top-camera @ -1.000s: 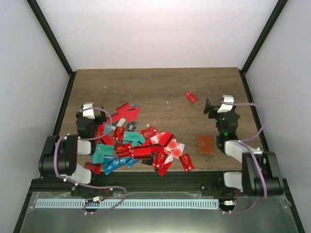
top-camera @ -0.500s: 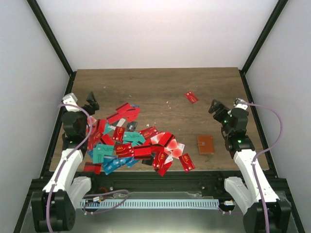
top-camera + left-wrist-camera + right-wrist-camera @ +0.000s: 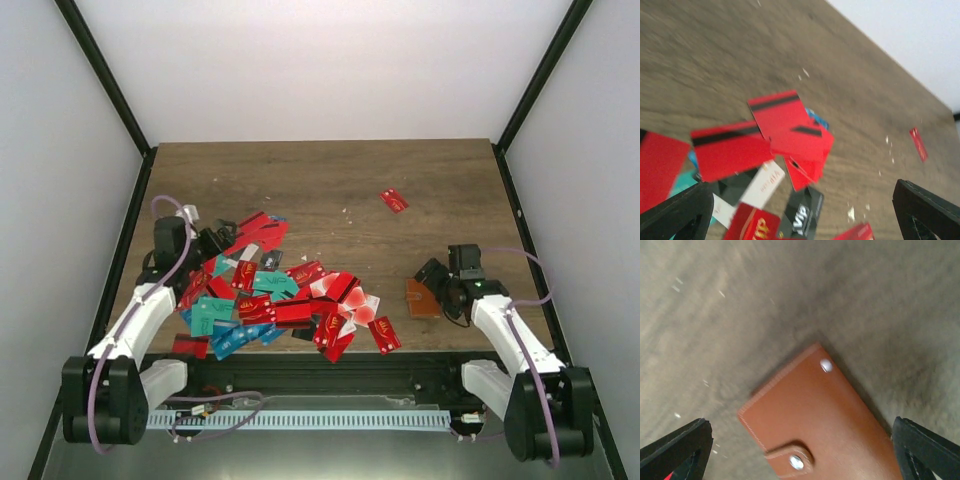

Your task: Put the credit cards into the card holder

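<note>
Now poised with right pincer (image 3: 433, 279) agape over the card holder (image 3: 825, 420), left pincer (image 3: 218, 240) agape over credit cards (image 3: 782, 117), ready for grasping.

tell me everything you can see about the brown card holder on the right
The card holder is a small flat brown wallet, leather-like, with pale stitching along its edge. A rounded strap tab folds over one edge and carries a silver snap; a second silver stud sits near a corner. It is closed and lies flat on the wooden table, near the front right, apart from the credit cards. The right gripper hangs over it with jaws open; no contact is visible.
</note>
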Controlling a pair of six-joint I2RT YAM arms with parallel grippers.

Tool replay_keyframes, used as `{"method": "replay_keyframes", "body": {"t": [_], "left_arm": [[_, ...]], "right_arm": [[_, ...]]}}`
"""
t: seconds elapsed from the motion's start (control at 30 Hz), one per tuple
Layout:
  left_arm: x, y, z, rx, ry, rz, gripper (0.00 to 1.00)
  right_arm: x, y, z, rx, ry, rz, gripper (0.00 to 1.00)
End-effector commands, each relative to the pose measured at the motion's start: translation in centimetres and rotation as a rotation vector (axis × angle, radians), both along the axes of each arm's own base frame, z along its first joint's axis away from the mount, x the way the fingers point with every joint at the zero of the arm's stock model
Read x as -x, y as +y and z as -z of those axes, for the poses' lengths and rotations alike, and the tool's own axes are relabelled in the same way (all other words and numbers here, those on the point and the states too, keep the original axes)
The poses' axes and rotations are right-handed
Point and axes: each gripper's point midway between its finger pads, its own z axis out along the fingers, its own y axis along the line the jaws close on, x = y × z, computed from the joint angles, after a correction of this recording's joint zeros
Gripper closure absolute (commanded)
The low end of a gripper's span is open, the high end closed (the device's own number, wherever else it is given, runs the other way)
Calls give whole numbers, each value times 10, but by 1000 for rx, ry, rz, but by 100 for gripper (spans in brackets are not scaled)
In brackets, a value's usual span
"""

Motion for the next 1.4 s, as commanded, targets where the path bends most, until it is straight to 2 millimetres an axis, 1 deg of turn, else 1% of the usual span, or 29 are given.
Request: {"method": "replay_keyframes", "body": {"t": [0.0, 0.1, 0.23, 0.33, 0.43, 0.53, 0.6, 0.67, 0.73, 0.77, 0.83, 0.97, 1.03, 1.1, 1.17, 1.3, 1.37], "left_arm": [[12, -33, 8, -22, 88, 142, 0], [14, -45, 13, -44, 112, 195, 0], [15, -53, 13, -51, 114, 225, 1], [14, -61, 13, -48, 111, 247, 2], [12, -66, 12, -52, 105, 254, 3], [10, -73, 13, -61, 108, 265, 4], [9, -80, 13, -66, 112, 284, 5], [9, -88, 15, -73, 116, 300, 5], [11, -94, 17, -78, 122, 313, 6], [11, -97, 17, -82, 124, 317, 6], [13, -104, 18, -87, 125, 331, 8], [17, -117, 20, -98, 128, 356, 9], [17, -121, 20, -99, 126, 358, 9], [18, -124, 20, -100, 126, 364, 9], [18, -126, 20, -102, 122, 364, 9], [20, -126, 21, -109, 128, 364, 10], [21, -126, 22, -111, 132, 367, 12]], "right_arm": [[23, 9, 20, -10, 117, -2, 0], [32, 11, 27, -14, 143, 7, 0], [45, 14, 36, -29, 183, 16, 0], [49, 21, 42, -71, 188, 5, 0], [45, 37, 46, -162, 157, -23, 5], [33, 50, 44, -215, 124, -52, 9], [25, 53, 40, -215, 107, -69, 10], [21, 51, 40, -194, 109, -80, 12], [21, 49, 40, -171, 113, -89, 17], [22, 47, 40, -159, 116, -91, 22], [28, 43, 41, -131, 132, -90, 28], [37, 34, 39, -81, 143, -85, 36], [39, 31, 40, -69, 132, -86, 39], [40, 33, 44, -77, 125, -97, 43], [35, 40, 46, -108, 102, -123, 49], [32, 47, 55, -129, 113, -161, 55], [32, 48, 57, -129, 118, -171, 61]]}}
